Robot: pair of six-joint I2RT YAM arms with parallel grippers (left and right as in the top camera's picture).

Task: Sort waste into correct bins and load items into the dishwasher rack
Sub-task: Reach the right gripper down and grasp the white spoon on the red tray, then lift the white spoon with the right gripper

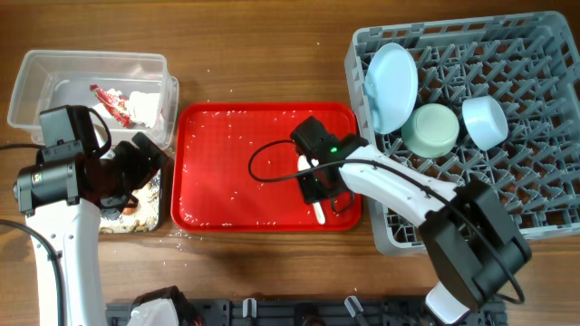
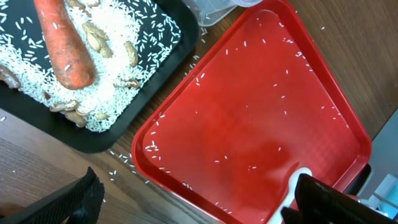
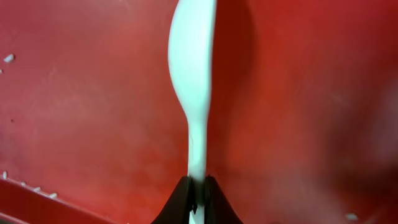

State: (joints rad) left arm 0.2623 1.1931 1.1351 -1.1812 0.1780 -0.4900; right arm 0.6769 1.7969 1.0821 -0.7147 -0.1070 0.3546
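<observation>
Surrounding white spoon [image 3: 193,74]: rice-flecked red tray [image 1: 227,172], rack [image 1: 526,136] beside.

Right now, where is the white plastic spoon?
In the overhead view the white spoon is at the right end of the red tray, next to the grey rack, its handle pinched by the right pincer.

The white spoon [image 3: 193,68] is over the right side of the red tray [image 1: 208,145], its handle pinched in the right gripper [image 3: 198,199]. Right of the red tray stands the grey rack [image 1: 535,181]. It holds a light-blue plate [image 1: 391,86] on edge, a pale-green bowl [image 1: 431,129] and a light-blue bowl [image 1: 485,121]. Left of the red tray, the clear tub [image 1: 36,86] holds the red-and-white wrapper [image 1: 113,100] and tissue [image 1: 145,104]. The black tray [image 2: 158,62] carries rice [image 2: 121,74] and a carrot [image 2: 62,43].
</observation>
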